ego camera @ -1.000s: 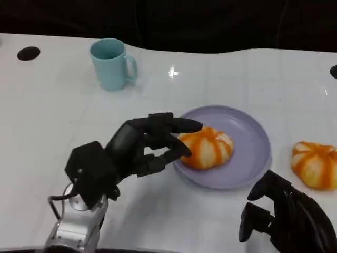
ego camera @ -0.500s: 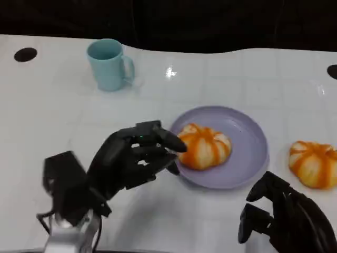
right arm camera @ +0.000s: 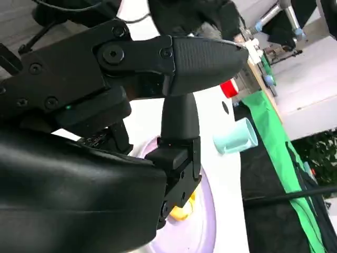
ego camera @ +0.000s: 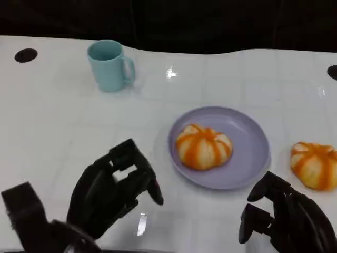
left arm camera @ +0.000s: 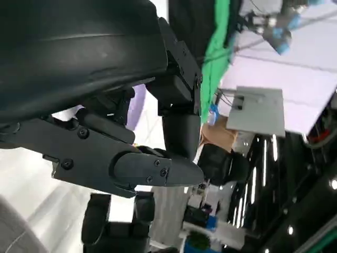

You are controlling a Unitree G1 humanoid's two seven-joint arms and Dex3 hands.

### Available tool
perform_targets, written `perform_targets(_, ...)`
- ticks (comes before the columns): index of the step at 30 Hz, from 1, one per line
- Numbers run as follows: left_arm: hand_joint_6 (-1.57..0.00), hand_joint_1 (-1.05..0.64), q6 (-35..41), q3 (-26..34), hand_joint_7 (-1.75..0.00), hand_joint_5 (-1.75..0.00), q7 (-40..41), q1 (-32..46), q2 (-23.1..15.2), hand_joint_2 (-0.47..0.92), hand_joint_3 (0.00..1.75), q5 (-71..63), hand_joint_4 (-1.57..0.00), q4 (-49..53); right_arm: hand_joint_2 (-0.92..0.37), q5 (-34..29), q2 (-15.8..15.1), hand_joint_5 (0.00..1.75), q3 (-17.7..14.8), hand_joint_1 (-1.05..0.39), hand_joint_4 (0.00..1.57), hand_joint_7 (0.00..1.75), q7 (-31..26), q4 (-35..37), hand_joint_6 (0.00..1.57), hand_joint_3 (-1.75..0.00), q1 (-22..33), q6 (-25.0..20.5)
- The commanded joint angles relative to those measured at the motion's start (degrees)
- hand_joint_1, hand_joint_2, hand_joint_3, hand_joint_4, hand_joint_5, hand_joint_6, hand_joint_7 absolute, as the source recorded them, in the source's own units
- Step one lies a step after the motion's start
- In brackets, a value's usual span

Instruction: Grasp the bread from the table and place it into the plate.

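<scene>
Fingers of my left hand (ego camera: pixel 113 192) are closing and hold nothing at lower left of the head view, well apart from the bread (ego camera: pixel 203 146), which lies on the lavender plate (ego camera: pixel 253 137) at centre right. My right hand (ego camera: pixel 287 219) at lower right is cut off by the frame edge, fingers loosely curled on nothing. A second bun (ego camera: pixel 315 164) lies near the right edge, a teal mug (ego camera: pixel 109 65) at upper left, bare white table (ego camera: pixel 63 126) between.

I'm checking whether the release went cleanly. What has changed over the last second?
The left hand has let go of the orange-striped bread roll on the round lilac plate and drawn back toward the robot, fingers closing and holding nothing. The roll stayed on the plate. The second striped roll, light-blue mug and right hand kept their places.
</scene>
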State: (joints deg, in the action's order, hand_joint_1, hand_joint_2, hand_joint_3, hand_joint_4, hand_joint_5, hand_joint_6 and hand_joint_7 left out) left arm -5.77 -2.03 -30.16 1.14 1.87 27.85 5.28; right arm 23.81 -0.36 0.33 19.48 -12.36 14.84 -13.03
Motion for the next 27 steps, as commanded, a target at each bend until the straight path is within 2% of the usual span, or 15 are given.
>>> perform_targets(1, -0.61, -0.61, 3.2, 1.2, -1.61, -1.75, -0.2, 3.4, -0.1, 0.92, 0.30, 2.6, -0.79, -4.5, -0.92, 0.3, -0.4, 1.75, -0.2, -0.55, 0.76, 1.73, -0.4, -1.2, 0.46, -0.43, 0.2, -0.5)
perform_targets(13, -0.58, -0.55, 7.9, 3.6, -1.74, -1.75, -1.7, 9.5, -0.1, 0.92, 0.37, 8.6, -0.82, -9.5, -0.92, 0.4, -0.5, 1.75, -0.1, -0.55, 0.76, 1.72, -0.5, -2.2, 0.46, -0.43, 0.8, -0.9)
perform_targets(27, -0.58, -0.55, 9.6, 5.9, -1.70, -1.75, -3.8, 11.7, 0.5, 0.92, 0.37, 11.4, -0.79, -9.4, -0.92, 1.6, -0.5, 1.75, -0.7, -0.55, 0.76, 1.69, -0.2, -2.3, 0.48, -0.41, 0.8, -1.7)
